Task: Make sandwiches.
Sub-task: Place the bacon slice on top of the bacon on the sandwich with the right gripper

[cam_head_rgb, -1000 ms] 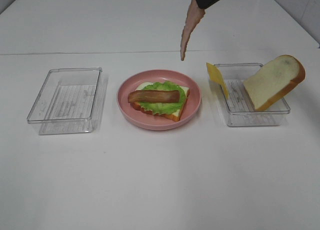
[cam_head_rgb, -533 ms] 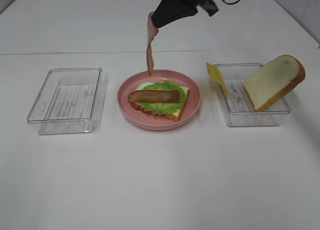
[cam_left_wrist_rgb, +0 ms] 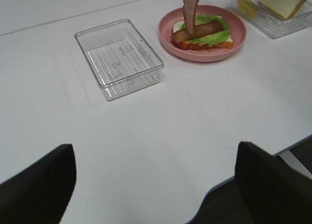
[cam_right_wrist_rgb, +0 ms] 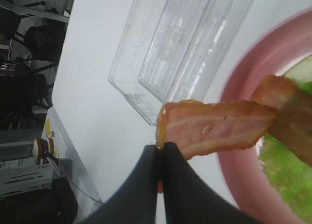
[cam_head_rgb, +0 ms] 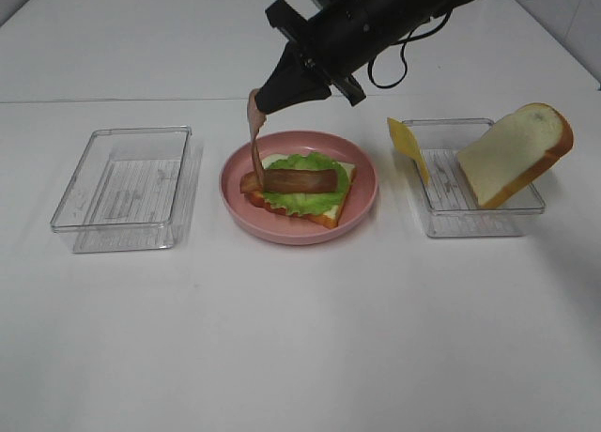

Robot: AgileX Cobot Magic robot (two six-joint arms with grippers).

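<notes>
second bacon strip hanging over a half-built sandwich

my right fingers are pinched fully together on the top end of the second bacon strip. it dangles with its lower end at one end of the first bacon strip; touching or just above, i cannot tell. done so far, i judge: bottom bread slice on the pink plate, lettuce leaf on it, first strip across the leaf. left to do: lay this strip down and let go, then add the cheese slice propped at the clear tray, then the top bread slice leaning in it. my left fingers stand wide apart, holding nothing, above bare tabletop.
</notes>
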